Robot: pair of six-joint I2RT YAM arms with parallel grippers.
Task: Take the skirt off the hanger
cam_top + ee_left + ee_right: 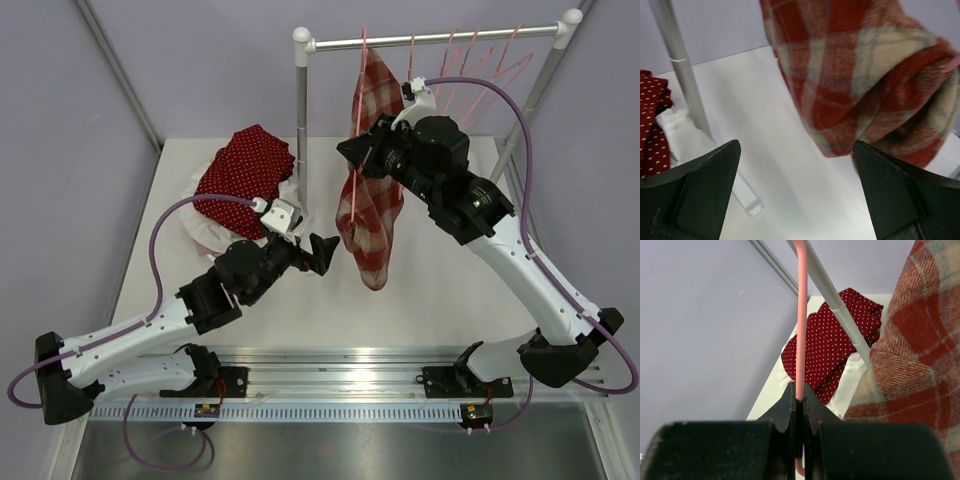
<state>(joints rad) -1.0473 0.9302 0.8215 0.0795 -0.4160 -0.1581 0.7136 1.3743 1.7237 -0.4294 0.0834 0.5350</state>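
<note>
A red and cream plaid skirt point(372, 205) hangs from a pink hanger point(362, 60) on the rail point(430, 40). My right gripper point(358, 152) is shut on the hanger's pink wire point(801, 330) beside the skirt point(920, 360). My left gripper point(322, 252) is open and empty, well above the table, just left of the skirt's bottom edge. In the left wrist view the skirt's hem point(865, 80) hangs just beyond my open fingers point(705, 185), nearer the right one.
A red polka-dot garment point(245, 170) lies on white cloth at the back left of the table, and shows in the right wrist view point(832, 340). The rack's white post point(301, 120) stands between it and the skirt. Several empty pink hangers point(480, 65) hang on the rail.
</note>
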